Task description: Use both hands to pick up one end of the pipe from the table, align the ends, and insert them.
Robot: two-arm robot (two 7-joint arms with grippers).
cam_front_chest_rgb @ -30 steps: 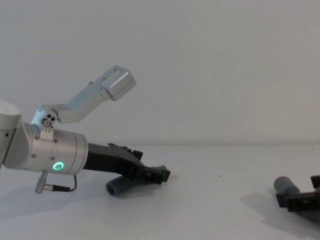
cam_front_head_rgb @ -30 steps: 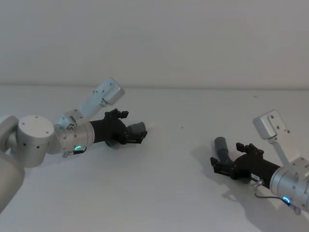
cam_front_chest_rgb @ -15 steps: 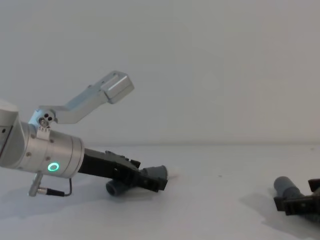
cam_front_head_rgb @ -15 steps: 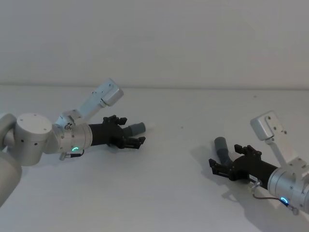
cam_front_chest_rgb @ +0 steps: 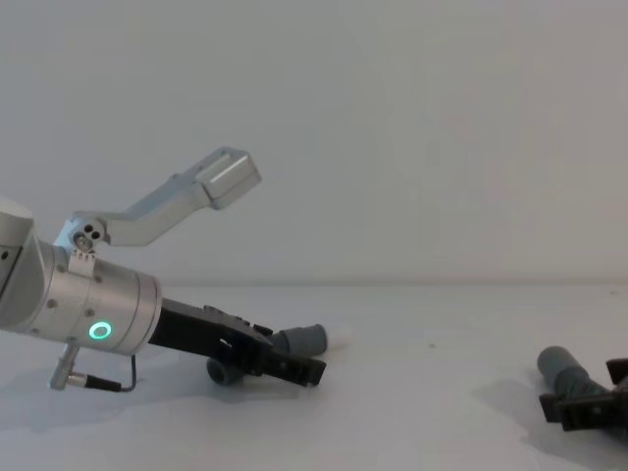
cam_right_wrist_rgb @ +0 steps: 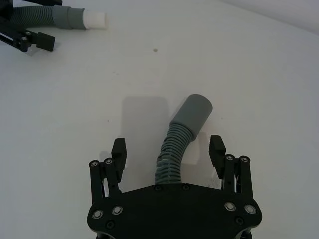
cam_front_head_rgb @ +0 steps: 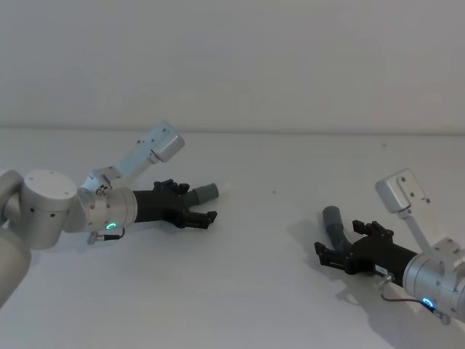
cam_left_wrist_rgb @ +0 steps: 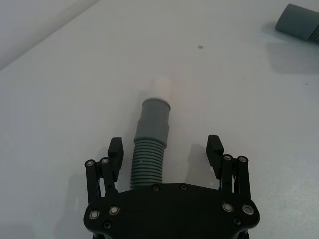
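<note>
Low down, left hand (cam_front_head_rgb: 195, 202) spread astride the white-tipped pipe (cam_left_wrist_rgb: 152, 134), right hand (cam_front_head_rgb: 343, 241) spread astride the plain-cuffed pipe (cam_right_wrist_rgb: 187, 124).

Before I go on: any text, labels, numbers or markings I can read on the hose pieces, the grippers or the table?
No text can be read.
Left hose piece and right hose piece: no markings.
Left gripper and right gripper: no lettering visible.
Small pale tag behind the right gripper: too small to read.
Table: plain.

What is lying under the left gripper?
A ribbed hose piece runs out from under the left gripper, between its open fingers, ending in a grey cuff and white tip. Its rear part is covered by the gripper body.
</note>
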